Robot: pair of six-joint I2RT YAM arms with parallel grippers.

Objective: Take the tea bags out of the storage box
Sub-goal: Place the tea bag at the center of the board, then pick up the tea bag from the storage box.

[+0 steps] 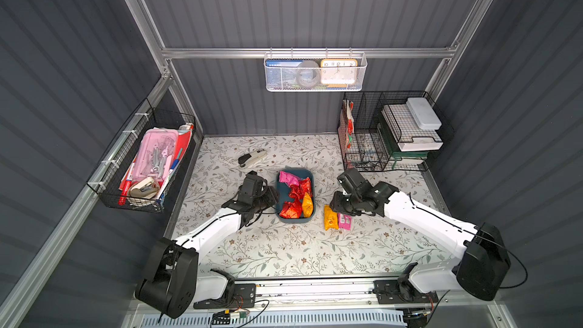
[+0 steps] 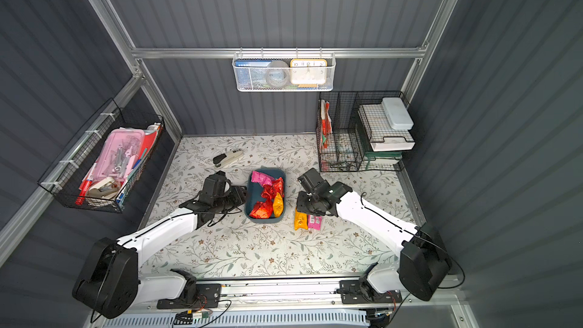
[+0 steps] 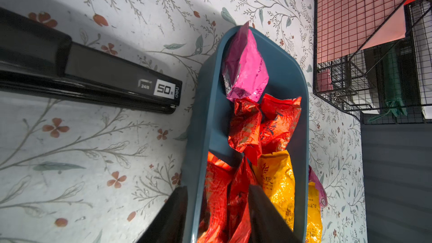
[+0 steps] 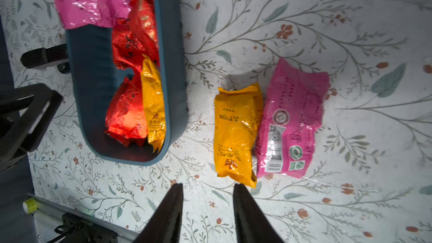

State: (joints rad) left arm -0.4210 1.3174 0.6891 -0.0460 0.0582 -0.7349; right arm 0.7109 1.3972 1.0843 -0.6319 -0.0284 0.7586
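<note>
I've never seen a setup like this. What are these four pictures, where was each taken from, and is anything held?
Two white robot arms, each ending in a two-finger gripper, work at a flowered table. Both top views look down on the whole scene from nearly the same spot; the other two come from cameras on the wrists. In the middle sits a teal storage box holding red, pink and orange tea bags. One orange sachet and one pink sachet lie on the table beside it; a stapler lies farther back. The right gripper is open and empty. The left gripper straddles the box wall, one finger inside, one outside; whether it squeezes is unclear.
</note>
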